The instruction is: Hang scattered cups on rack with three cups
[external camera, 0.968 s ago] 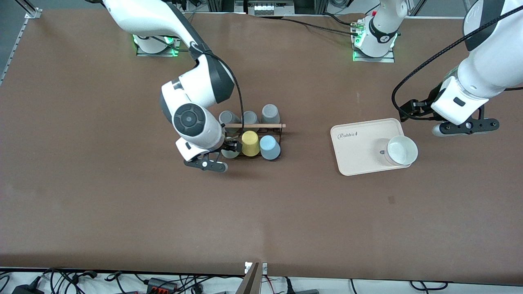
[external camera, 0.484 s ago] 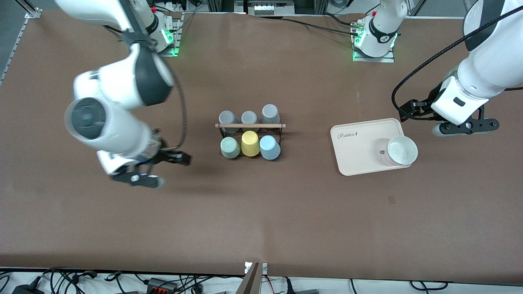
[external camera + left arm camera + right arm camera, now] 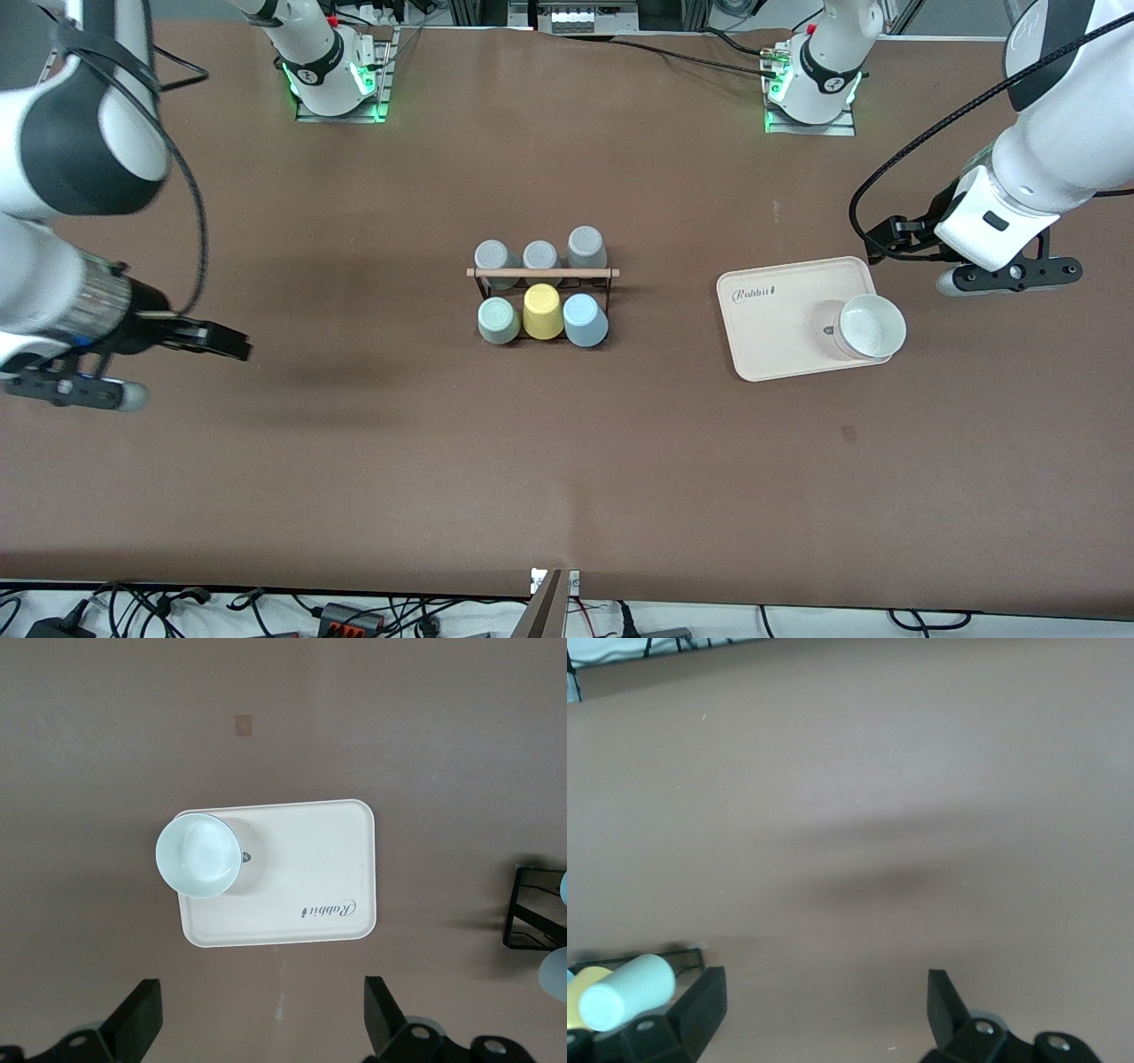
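The black wire rack (image 3: 542, 274) with a wooden rod stands mid-table. Three grey cups (image 3: 540, 254) sit on its pegs on the side toward the robots. The mint green cup (image 3: 499, 320), a yellow cup (image 3: 542, 311) and the light blue cup (image 3: 585, 320) sit on its nearer pegs. My right gripper (image 3: 217, 340) is open and empty over bare table toward the right arm's end, well apart from the rack. Its wrist view (image 3: 824, 1003) shows the mint cup (image 3: 627, 992). My left gripper (image 3: 889, 239) is open and empty, waiting beside the tray; its wrist view (image 3: 261, 1010) shows both fingers wide apart.
A cream tray (image 3: 780, 310) with a white bowl (image 3: 873, 325) on it lies toward the left arm's end; both show in the left wrist view, tray (image 3: 301, 895) and bowl (image 3: 199, 855). The rack's corner (image 3: 530, 921) shows there too.
My right gripper has swung from the mint green cup at the rack out toward the right arm's end of the table. The mint cup stays on the rack. The left arm has not moved.
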